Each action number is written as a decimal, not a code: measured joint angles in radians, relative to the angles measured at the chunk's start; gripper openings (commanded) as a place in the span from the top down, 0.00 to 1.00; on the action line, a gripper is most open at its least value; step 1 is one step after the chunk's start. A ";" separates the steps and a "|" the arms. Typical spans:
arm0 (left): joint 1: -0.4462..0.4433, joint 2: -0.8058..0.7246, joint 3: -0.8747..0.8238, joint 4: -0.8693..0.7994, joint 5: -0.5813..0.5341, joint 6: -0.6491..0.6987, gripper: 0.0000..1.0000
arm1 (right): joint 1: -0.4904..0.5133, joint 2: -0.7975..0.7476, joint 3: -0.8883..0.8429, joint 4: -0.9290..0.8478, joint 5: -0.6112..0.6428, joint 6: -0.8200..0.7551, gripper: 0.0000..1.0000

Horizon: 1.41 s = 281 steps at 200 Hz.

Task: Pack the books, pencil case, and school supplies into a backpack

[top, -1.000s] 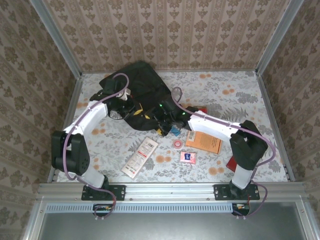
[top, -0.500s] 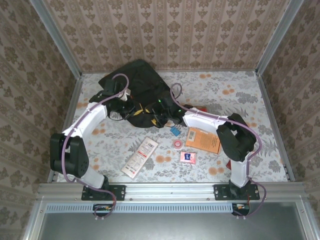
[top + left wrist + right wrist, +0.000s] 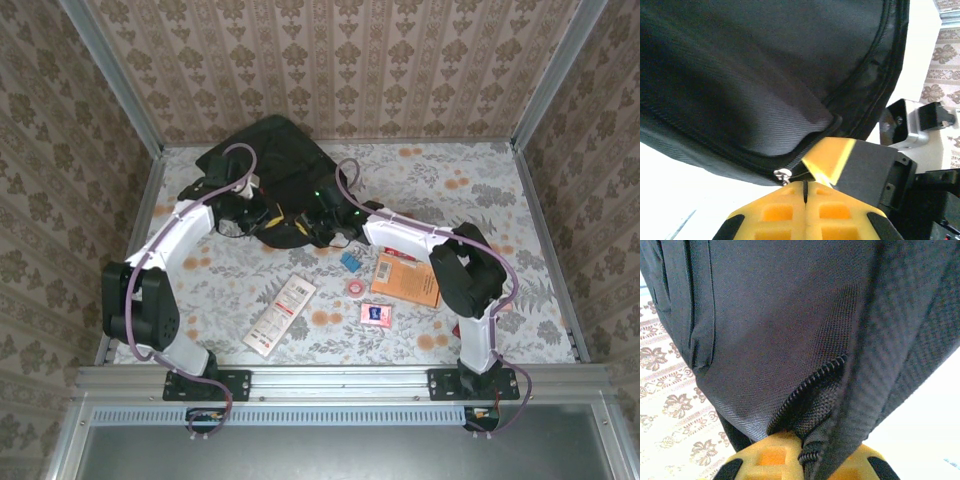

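The black backpack [image 3: 272, 170] lies at the far left of the table, its near edge bunched up between both grippers. My left gripper [image 3: 262, 216] [image 3: 805, 186] is shut at the zip line, a thin dark tab pinched between its tips beside the metal zip slider [image 3: 782, 174]. My right gripper [image 3: 320, 214] [image 3: 808, 454] is shut on the backpack's fabric edge by the open zip teeth. On the table to the right lie the orange book [image 3: 408, 281], a blue block [image 3: 350, 262], a pink tape roll [image 3: 354, 288] and a pink-and-blue packet [image 3: 375, 314]. The red book is hidden by my right arm.
One flat white-and-red pack lies near the front, left of centre. A metal frame [image 3: 148, 200] and patterned walls close in the table on three sides. My right arm crosses low over the table above the orange book.
My right gripper moved back from near the blue block to the backpack's edge. The backpack's near edge was drawn back with it. My left gripper shifted slightly farther back.
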State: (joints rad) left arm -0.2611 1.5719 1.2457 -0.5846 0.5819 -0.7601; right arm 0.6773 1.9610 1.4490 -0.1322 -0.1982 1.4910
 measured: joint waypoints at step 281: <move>0.182 0.039 0.106 -0.177 -0.138 0.156 1.00 | -0.034 -0.012 0.006 -0.118 -0.066 -0.341 1.00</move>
State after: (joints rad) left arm -0.0795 1.6112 1.3518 -0.7612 0.4435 -0.6044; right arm 0.6434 1.9491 1.4551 -0.2501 -0.2638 1.1500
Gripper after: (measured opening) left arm 0.049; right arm 0.063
